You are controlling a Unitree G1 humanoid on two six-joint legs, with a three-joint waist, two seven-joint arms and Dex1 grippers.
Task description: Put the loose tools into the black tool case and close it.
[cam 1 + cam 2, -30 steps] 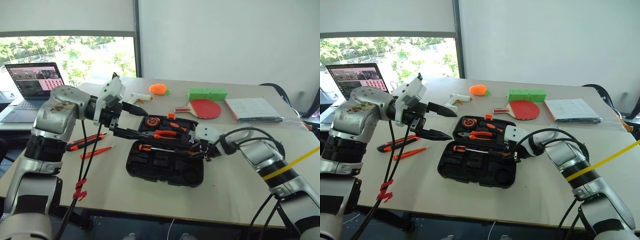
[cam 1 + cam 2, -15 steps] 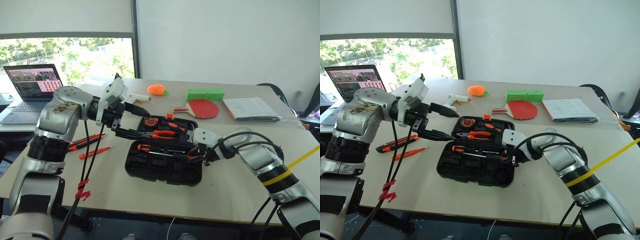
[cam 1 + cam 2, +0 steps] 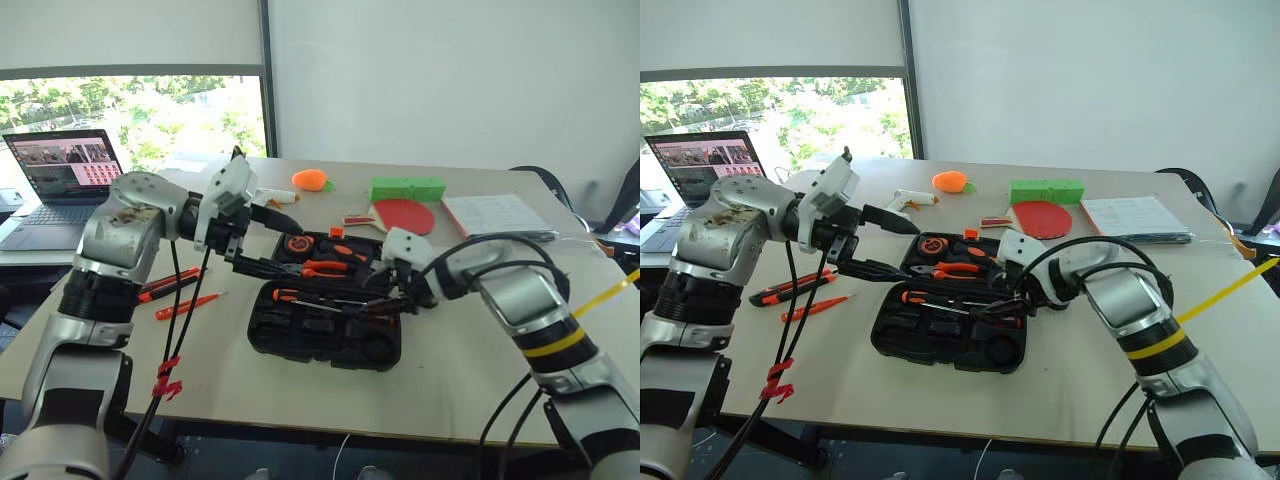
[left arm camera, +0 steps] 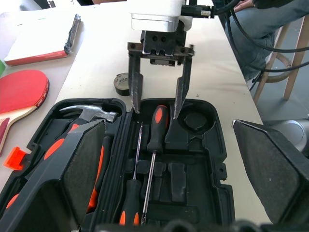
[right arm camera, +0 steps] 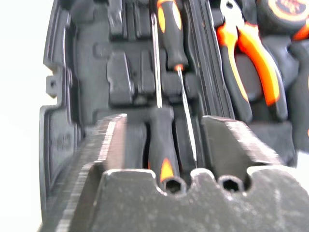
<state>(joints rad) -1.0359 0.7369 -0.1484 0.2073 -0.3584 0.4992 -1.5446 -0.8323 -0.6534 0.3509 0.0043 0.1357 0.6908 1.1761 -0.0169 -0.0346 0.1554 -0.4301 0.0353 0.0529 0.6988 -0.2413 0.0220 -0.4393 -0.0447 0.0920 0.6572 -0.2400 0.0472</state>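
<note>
At about nine o'clock from the black tool case [image 3: 300, 345], the utility knife [image 3: 168, 285] and the slim orange stick tool [image 3: 190, 305] lay side by side on the worktop. They were not packed yet, so I think the job was about half done.

My left hand [image 3: 285, 250] hung over the case's nine o'clock edge. Its jaws were as wide as they go and held nothing. I think it waited there, near the two loose tools, so it could go for them next.

The case lay open in the middle of the worktop, so tools could go in. Orange pliers [image 3: 325, 268] sat in the lid half, at twelve o'clock.

My right hand [image 4: 156, 111] pointed down over the case's three o'clock end. Its jaws were partly open, one on each side of a screwdriver [image 4: 157, 128]. The screwdriver lay in its slot, and the jaws held nothing. Another screwdriver [image 4: 130, 208] lay right beside it.

The small black roll [image 4: 120, 82] sat on the worktop, just outside the case at three o'clock.
</note>
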